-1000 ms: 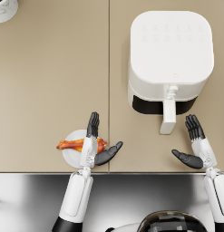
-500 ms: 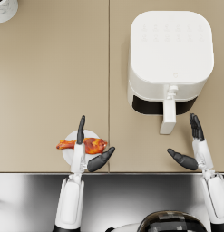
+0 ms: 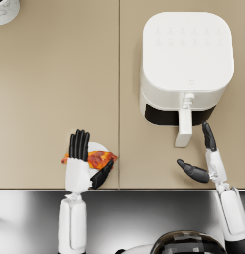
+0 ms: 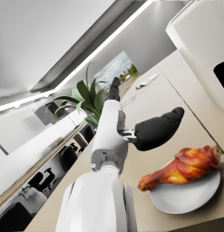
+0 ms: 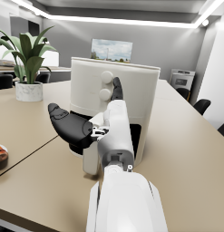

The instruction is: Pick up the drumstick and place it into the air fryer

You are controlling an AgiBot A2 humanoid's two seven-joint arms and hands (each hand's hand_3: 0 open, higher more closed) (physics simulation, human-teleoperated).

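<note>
Tan surface (image 3: 54, 89), white box-shaped air fryer (image 3: 186, 64) at the far right; glazed red-brown drumstick (image 3: 99, 159) on a small white plate (image 4: 186, 195) at the near edge. Left hand (image 3: 82, 161) spread over it, right hand (image 3: 203, 161) empty and spread. Looks greasy, firm: grip the bony end.

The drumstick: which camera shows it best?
The left wrist view: the drumstick lies whole and close on its white plate. The head view half hides it under the left hand; the right wrist view catches only an edge.

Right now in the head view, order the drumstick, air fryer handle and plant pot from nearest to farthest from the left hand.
1. Drumstick: on its plate, under the left hand.
2. Air fryer handle: across the table seam, toward the right arm's side.
3. Plant pot: far corner.
</note>
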